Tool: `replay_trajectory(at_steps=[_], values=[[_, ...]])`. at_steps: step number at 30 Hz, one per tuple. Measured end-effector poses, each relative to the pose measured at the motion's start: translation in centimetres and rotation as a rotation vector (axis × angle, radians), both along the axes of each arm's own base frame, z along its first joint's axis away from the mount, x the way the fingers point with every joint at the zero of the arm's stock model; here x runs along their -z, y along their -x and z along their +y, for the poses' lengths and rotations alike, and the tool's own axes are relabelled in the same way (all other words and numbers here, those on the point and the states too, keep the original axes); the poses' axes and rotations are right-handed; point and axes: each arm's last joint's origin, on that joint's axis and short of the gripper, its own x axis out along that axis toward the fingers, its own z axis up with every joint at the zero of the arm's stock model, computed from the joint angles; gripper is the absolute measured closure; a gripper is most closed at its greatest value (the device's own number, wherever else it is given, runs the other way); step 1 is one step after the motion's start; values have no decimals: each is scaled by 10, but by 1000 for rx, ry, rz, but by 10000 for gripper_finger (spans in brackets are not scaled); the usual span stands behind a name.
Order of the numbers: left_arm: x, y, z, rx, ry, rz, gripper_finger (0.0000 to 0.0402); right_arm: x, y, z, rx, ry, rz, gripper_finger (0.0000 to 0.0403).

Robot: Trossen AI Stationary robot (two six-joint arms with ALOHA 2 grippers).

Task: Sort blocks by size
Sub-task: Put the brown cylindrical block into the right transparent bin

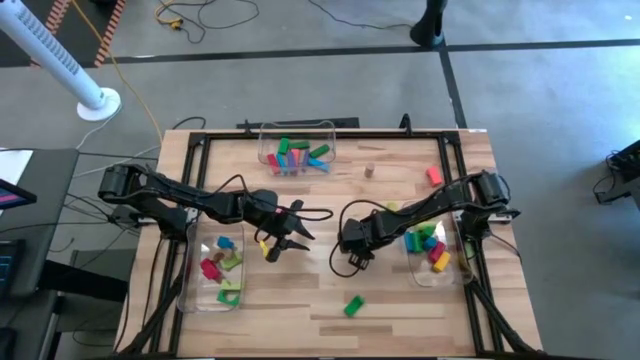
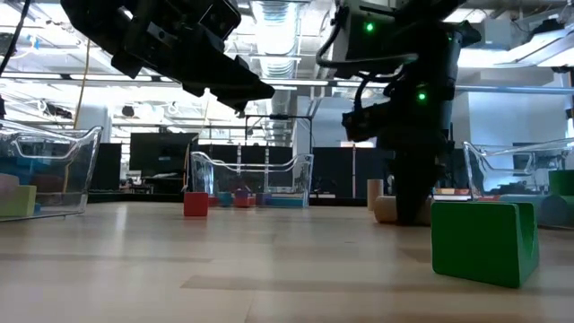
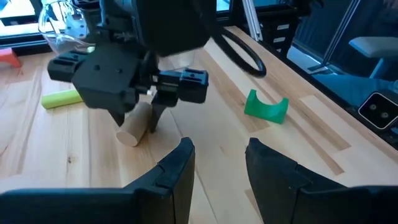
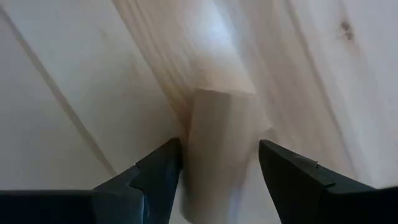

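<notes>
A tan cylinder block (image 3: 134, 129) lies on its side on the table near the middle. My right gripper (image 4: 219, 167) points down over it, open, one finger on each side of the cylinder (image 4: 219, 146). In the high view the right gripper (image 1: 355, 250) covers the cylinder. My left gripper (image 3: 217, 165) hovers open a little to the cylinder's left, holding nothing, and in the high view the left gripper (image 1: 292, 236) points toward the right one. A green arch block (image 3: 266, 107) rests on the table nearer the front edge. A yellow block (image 3: 62, 98) lies beyond the right gripper. My right gripper comes from above with its fingers across the lying cylinder. One finger (image 4: 163, 169) stands right at the cylinder's side (image 4: 189, 149), and I cannot tell whether it touches. The other finger (image 4: 283, 171) stands apart from the cylinder.
Three clear bins hold several coloured blocks: one at the far edge (image 1: 297, 150), one at the left (image 1: 222, 268), one at the right (image 1: 432, 250). A red block (image 1: 433, 175) and a small tan block (image 1: 369, 170) lie toward the far edge. The green block (image 2: 484, 240) sits near the front.
</notes>
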Motion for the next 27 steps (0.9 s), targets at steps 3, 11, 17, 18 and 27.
replay_trajectory(at_steps=[3,11,17,18,27], values=[[0,0,0,1,1,1,266,3,-1,0,-4,0,5,155],[0,0,0,1,0,1,266,2,0,8,-28,0,0,223],[0,0,0,-16,-7,0,266,1,1,15,-52,4,-2,249],[0,0,1,-24,-10,0,266,0,1,16,-62,4,-4,249],[0,0,2,-48,-28,-2,266,-21,-16,32,-182,-13,-100,237]])
